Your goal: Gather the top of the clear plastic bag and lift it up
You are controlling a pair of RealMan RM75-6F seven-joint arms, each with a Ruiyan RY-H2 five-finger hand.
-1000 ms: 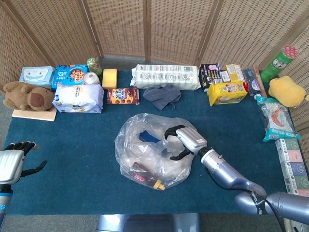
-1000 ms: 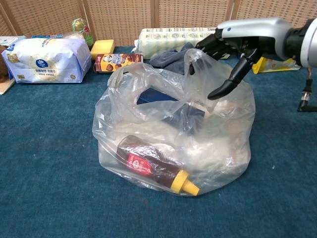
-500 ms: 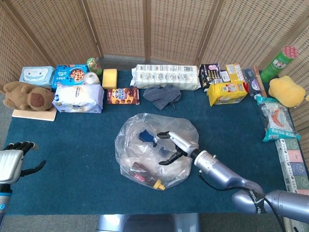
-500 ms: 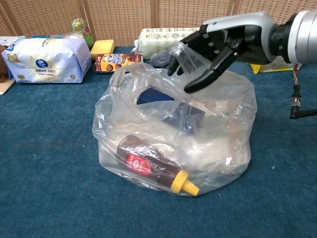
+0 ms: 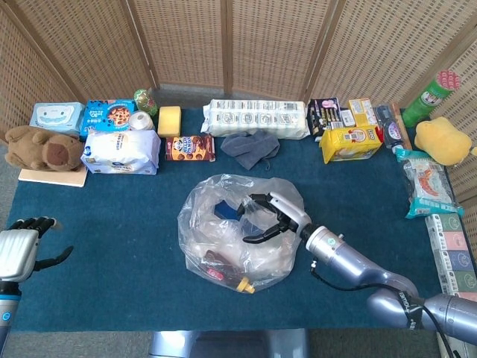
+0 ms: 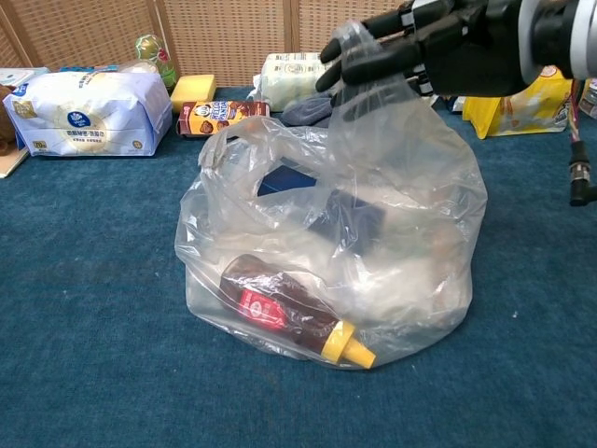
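Right hand (image 6: 410, 51): holds one flap of the clear plastic bag (image 6: 373, 224).
Next: we bunch the loose rim before lifting.

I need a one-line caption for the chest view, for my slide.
Right hand grips one top edge of the clear plastic bag, pulling it upward; a sauce bottle lies inside.

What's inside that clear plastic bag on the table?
Inside the clear plastic bag lies a brown sauce bottle with a yellow cap near the front, and a dark blue box behind it. The crinkled film blurs anything deeper.
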